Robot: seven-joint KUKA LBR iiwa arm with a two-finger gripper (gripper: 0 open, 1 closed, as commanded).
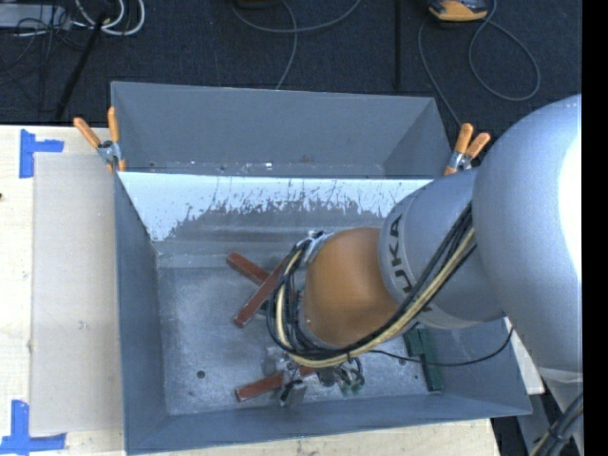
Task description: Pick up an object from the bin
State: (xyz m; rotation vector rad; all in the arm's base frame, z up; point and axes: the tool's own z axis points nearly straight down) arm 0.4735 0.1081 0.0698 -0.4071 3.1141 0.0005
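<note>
**A grip at the very end of the stick may not last the lift**

The fingers (296, 388) are low in the near part of the bin (139, 331), just under the arm's orange cover (347, 293). Whether they are open or closed cannot be told, because the cover and a bundle of cables (285, 323) hide them.

The thing closest to them is a reddish-brown stick (258, 389). It lies flat on the bin floor near the near wall, and its right end reaches in among them. Two more brown sticks (255, 285) lie crossed further back and to the left, apart from this one. A dark green piece (429, 357) sits on the right, beside the arm.

Most of the stick's length runs out to the left of the fingers. If it is gripped only at that right end, it would probably swing down or twist loose as it rises.

It also lies flat on the metal, so a close that is slightly too high could slide over it. A close that is too low would scrape the floor.

The near wall is close by, so the stick's free end could catch on it. The loose cables hang low enough that they might drag across the stick and shift it.
</note>
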